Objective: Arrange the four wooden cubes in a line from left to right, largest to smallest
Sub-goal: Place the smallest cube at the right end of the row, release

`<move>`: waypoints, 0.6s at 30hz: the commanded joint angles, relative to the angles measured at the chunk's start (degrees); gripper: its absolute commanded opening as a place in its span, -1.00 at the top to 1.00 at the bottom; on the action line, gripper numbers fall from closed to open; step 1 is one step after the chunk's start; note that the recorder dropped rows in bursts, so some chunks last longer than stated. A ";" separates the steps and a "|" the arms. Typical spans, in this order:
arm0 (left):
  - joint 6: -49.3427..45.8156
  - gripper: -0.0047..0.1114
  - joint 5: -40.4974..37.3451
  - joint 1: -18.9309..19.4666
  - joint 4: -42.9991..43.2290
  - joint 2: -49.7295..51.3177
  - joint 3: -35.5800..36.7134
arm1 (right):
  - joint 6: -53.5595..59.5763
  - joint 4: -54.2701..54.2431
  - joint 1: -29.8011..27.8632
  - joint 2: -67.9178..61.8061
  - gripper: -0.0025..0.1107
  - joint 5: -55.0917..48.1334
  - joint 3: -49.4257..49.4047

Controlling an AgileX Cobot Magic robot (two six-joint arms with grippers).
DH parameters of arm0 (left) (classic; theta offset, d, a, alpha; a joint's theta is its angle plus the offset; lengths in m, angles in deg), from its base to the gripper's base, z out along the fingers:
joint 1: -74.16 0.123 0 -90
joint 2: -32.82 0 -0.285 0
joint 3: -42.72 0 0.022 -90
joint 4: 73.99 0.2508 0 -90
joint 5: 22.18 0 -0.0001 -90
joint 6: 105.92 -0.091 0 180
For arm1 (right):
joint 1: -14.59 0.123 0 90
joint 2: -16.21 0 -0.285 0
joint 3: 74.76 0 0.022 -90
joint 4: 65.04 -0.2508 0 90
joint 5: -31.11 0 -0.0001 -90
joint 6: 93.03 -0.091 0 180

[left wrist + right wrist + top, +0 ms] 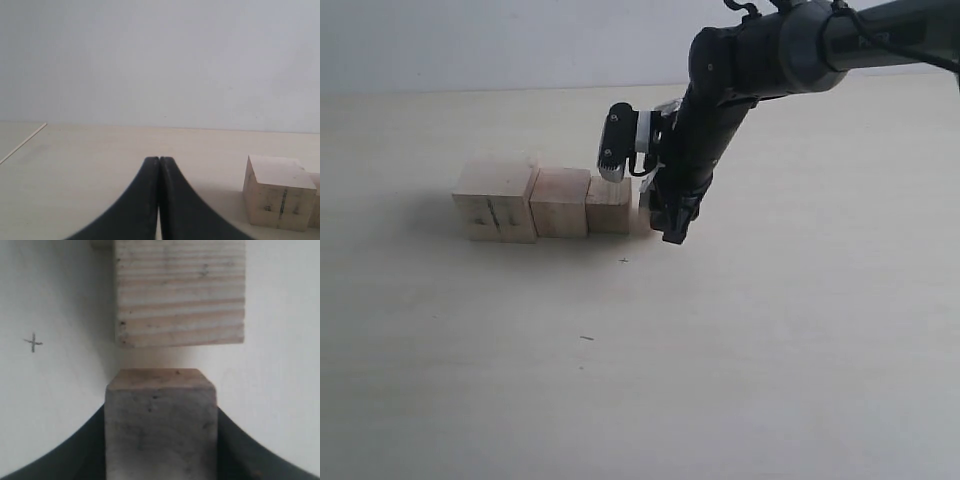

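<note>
Pale table [770, 350] | right gripper [668, 222] pinching smallest cube [161, 420] just beside third cube [180, 290] | left gripper [159, 172] pressed together, empty

The right arm [770, 50] came in from the upper right of the exterior view, its dark upper link lying almost level before the forearm [705, 130] bent steeply down and to the left. The wrist camera housing [617, 145] jutted out on the left side of the wrist. The right gripper [670, 225] pointed down, tips close to the table, and in its wrist view its black fingers [75, 455] sat against both sides of the smallest cube [161, 425]. The left gripper [159, 165] appeared only in its own wrist view, held well above the table and level, fingers pressed together with nothing between them.
</note>
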 commanded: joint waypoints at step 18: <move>-0.26 0.88 0.21 0.11 -0.58 -0.38 0.19 | 4.27 -1.01 0.07 -2.75 0.96 2.34 1.92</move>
